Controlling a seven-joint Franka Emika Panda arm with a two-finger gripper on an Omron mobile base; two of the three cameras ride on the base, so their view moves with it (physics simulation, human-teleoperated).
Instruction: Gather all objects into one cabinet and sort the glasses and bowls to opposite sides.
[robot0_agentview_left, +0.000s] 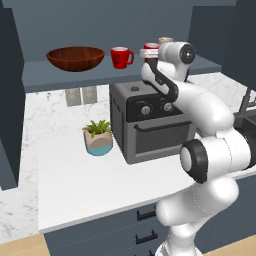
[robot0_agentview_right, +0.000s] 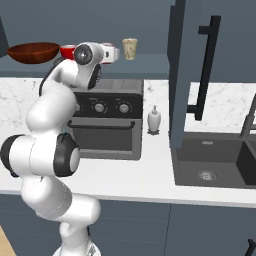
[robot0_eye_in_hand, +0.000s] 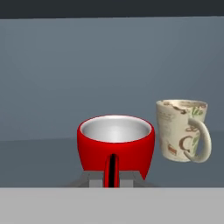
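**A:** Where was the claw (robot0_eye_in_hand: 112, 178), and what did it have?

**B:** Up at the cabinet shelf (robot0_agentview_left: 125, 75), clamped shut on the handle of a red mug (robot0_eye_in_hand: 115, 144). In the hand view that mug sat upright directly ahead of the fingertips, its white inside showing, its handle pinched between them.

**A:** And the other pieces?

**B:** The beige mug (robot0_eye_in_hand: 180, 129) stood upright just beside the held mug, to the right in the hand view and a little farther back, apart from it, handle turned to the right. The second red mug (robot0_agentview_left: 120, 57) was along the shelf on the claw's other side, and the wooden bowl (robot0_agentview_left: 75, 58) beyond that, well away from the claw.

**A:** Anything crowding the arm?

**B:** Below the claw a dark toaster oven (robot0_agentview_left: 150, 127) stood on the bench (robot0_agentview_left: 75, 190), with a potted succulent (robot0_agentview_left: 98, 137) beside it. The open cabinet door (robot0_agentview_right: 187, 75) with its black bar handle (robot0_agentview_right: 206, 65) hung off to the side, above the sink (robot0_agentview_right: 210, 160). A small soap dispenser (robot0_agentview_right: 154, 120) stood between oven and sink.
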